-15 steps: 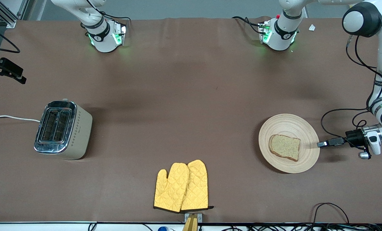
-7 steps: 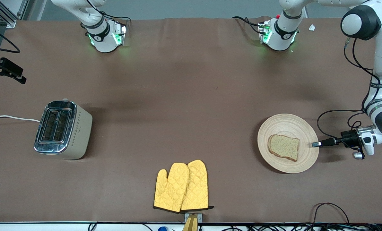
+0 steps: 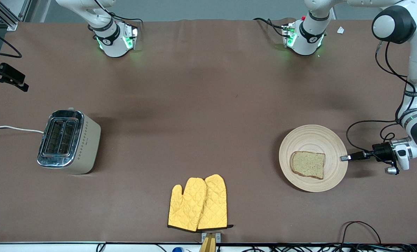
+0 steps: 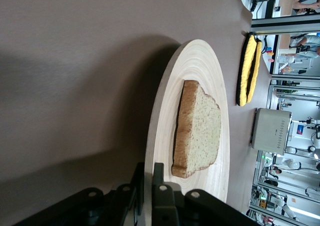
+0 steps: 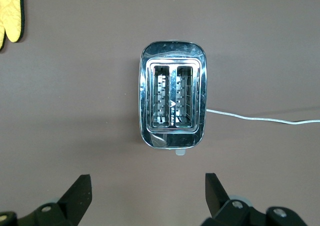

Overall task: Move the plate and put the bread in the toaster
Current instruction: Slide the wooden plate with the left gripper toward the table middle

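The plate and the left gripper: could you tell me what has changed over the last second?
The left gripper slid onto the plate rim, shut on it, and nudged plate and bread slightly toward the right arm's end. Toaster, mitts and right gripper stayed put.

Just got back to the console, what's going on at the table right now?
The left gripper is shut on the rim of the plate at the left arm's end of the table, with the bread lying flat on it. The toaster stands at the right arm's end, both slots empty. The right gripper hangs open above the toaster, waiting. A pair of yellow oven mitts lies nearer the front camera, between the two ends, untouched.
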